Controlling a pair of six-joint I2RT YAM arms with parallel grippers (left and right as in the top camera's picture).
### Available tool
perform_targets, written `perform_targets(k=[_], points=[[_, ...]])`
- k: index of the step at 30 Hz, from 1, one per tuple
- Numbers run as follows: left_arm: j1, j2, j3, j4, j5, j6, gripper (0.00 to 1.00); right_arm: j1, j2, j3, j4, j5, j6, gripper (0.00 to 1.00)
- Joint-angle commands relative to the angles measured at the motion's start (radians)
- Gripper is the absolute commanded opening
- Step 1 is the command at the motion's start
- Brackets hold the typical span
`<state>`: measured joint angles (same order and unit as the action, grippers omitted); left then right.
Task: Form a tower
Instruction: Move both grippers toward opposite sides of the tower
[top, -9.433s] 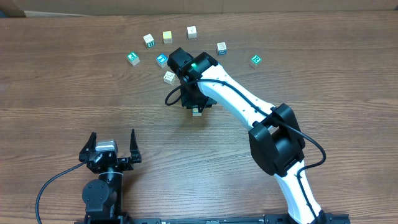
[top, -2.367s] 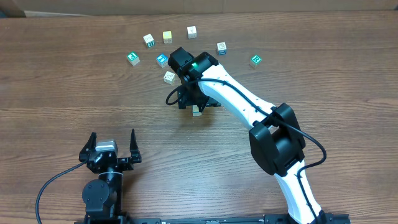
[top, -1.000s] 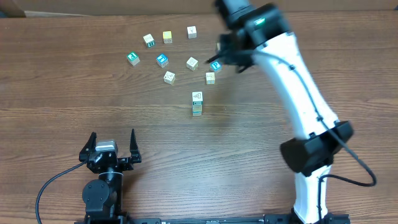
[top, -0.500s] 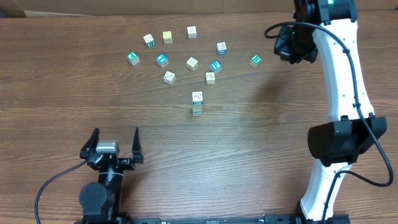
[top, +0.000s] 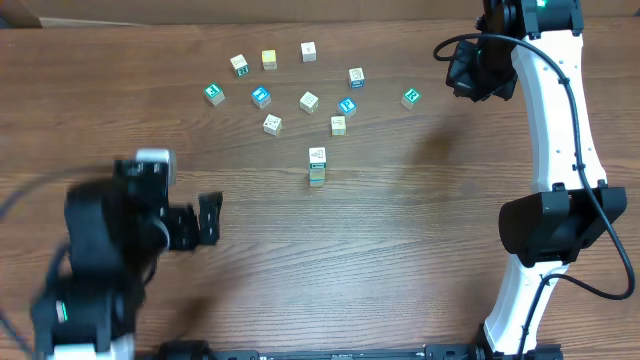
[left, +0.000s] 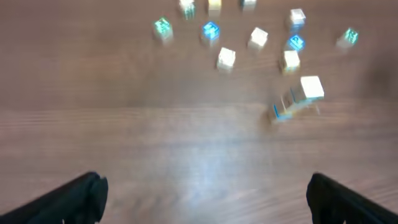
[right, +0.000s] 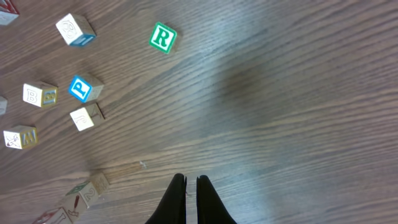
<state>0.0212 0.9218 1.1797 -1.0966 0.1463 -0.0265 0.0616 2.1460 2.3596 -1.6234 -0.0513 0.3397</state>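
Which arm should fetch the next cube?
Left, probably: the left arm has its jaws wide open, facing the loose cubes and the tower. The right arm has its jaws shut, near the table's far edge.

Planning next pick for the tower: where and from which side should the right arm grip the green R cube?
Take the R cube across two opposite side faces, coming straight down. It lies flat, R up, off on its own; its nearest neighbour, the P cube, is well clear, so there is room on both sides. The right gripper is shut: open it first.
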Motion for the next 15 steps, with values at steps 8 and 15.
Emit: perform_targets(k=[8, 15], points=[[-0.003, 0.572, 0.328, -0.12, 0.321, -0.007, 0.98, 0.024, -0.025, -0.006, -0.045, -0.108, -0.034, 0.04], [-0.043, 0.825, 0.328, -0.147, 0.232, -0.142, 0.04, 0.081, -0.025, -0.082, -0.035, -0.108, -0.034, 0.04]])
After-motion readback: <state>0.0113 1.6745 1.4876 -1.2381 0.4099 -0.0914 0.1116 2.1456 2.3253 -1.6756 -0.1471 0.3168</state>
